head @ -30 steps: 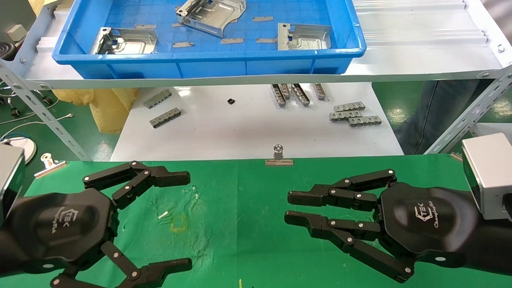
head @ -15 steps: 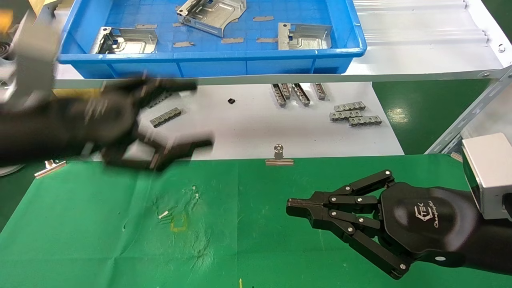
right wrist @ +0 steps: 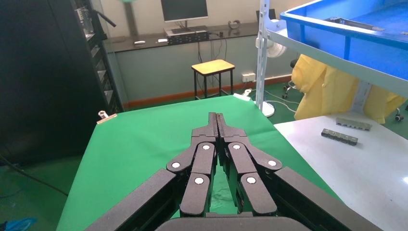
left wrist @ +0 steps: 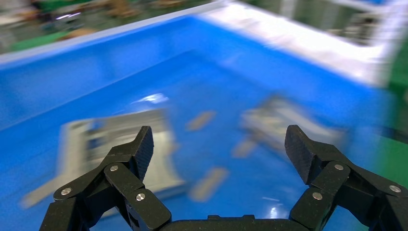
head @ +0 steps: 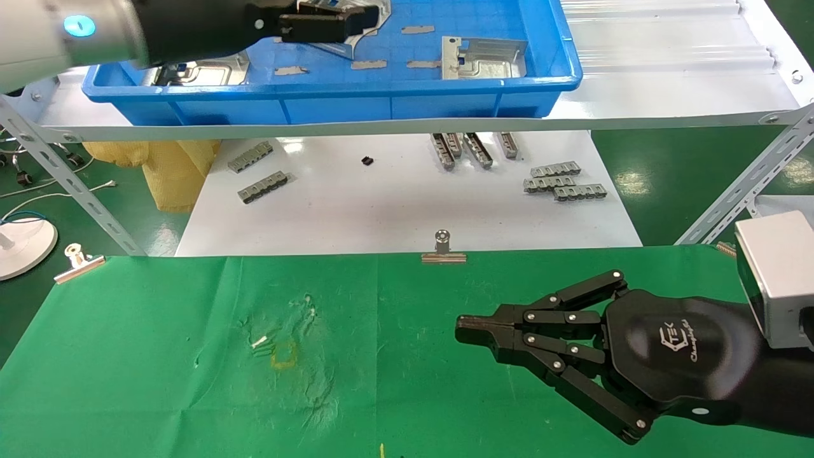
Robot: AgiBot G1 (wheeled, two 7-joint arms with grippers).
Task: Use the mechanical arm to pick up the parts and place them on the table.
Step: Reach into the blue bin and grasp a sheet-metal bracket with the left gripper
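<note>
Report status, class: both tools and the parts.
Left tool open over blue plastic bin. Right tool shut, empty, above green cloth table. Three silver stamped plates unpicked.

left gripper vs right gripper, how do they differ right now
The left gripper has its jaws spread wide; the right gripper has them shut together, holding nothing. The left reaches over the blue bin above the parts; the right hovers over the green table. Both are black, with jointed link fingers.
</note>
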